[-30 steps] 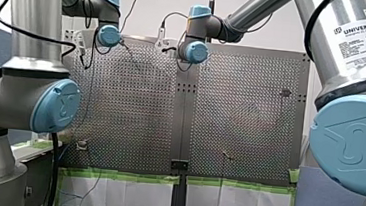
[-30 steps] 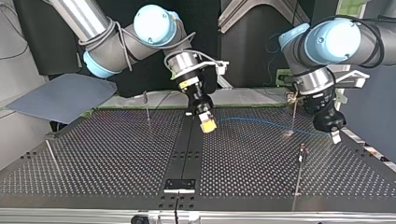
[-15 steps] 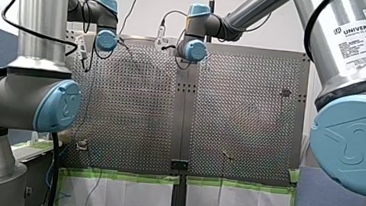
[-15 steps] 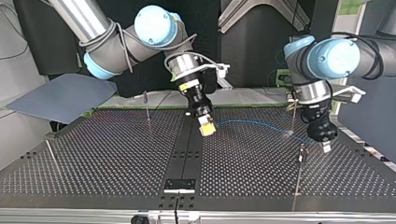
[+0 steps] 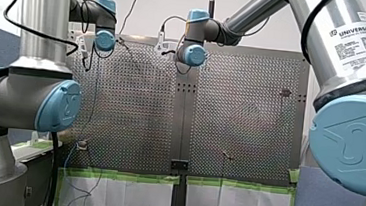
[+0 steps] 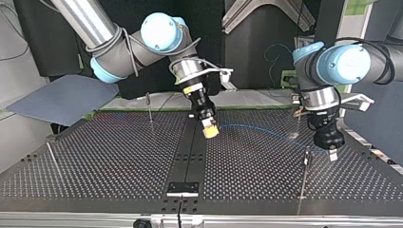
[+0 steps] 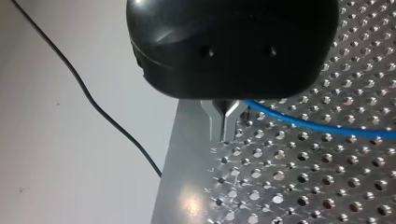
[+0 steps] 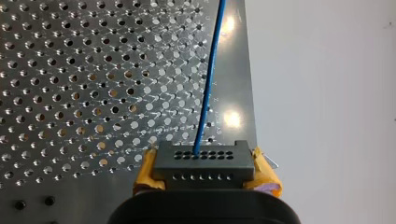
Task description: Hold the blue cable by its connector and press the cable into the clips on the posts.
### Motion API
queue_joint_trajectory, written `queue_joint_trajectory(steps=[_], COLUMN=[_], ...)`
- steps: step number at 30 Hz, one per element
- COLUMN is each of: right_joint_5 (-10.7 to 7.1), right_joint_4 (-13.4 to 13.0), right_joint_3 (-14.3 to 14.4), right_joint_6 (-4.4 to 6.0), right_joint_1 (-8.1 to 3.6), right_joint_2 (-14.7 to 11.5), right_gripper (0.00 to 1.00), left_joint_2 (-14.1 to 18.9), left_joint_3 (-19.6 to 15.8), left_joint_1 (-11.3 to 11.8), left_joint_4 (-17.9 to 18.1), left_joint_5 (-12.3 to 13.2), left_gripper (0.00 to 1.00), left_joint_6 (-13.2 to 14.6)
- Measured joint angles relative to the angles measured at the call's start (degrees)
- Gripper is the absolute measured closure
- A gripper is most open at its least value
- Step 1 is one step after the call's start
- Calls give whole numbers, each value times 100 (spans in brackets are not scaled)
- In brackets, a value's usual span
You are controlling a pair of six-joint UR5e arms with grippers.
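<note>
In the right wrist view my right gripper [image 8: 205,173] is shut on a dark grey connector [image 8: 201,161], yellow pads [image 8: 145,171] on both sides. The blue cable [image 8: 208,88] leaves the connector ahead over the perforated table. In the top view my right gripper [image 6: 209,129] hangs over the table's middle, and the cable [image 6: 266,131] runs from it to my left gripper [image 6: 331,153]. My left gripper [image 7: 224,122] has its metal fingers shut, with the cable [image 7: 317,125] coming out beside them. It stands just right of a thin post [image 6: 307,156] with a clip.
More thin posts stand on the table: one at the back [image 6: 149,108], one behind my left gripper [image 6: 298,116], one at the top view's left [image 6: 52,159]. A black plate [image 6: 183,188] sits near the front edge. Slack cable [image 5: 67,173] hangs off the table's edge.
In the top view my left gripper has moved left and toward the near edge, dragging the cable up to the clip post. My right gripper has hardly shifted.
</note>
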Motion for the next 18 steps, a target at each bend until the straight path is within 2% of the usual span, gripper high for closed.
queue_joint_trajectory(steps=[5, 10, 18], right_joint_5=[-2, -1, 101], right_joint_4=[-1, 8, 53], right_joint_3=[-24, -78, -190], right_joint_6=[-3, -8, -20], right_joint_1=[-16, -49, -168], right_joint_2=[14, 18, 14], right_gripper=[100, 100, 100], left_joint_2=[-93, -317, -427], left_joint_3=[149, 391, 507], left_joint_1=[90, 156, 307], left_joint_4=[92, -43, 79], left_joint_5=[146, 252, 419], left_gripper=[100, 100, 100], left_joint_6=[-90, -100, -254])
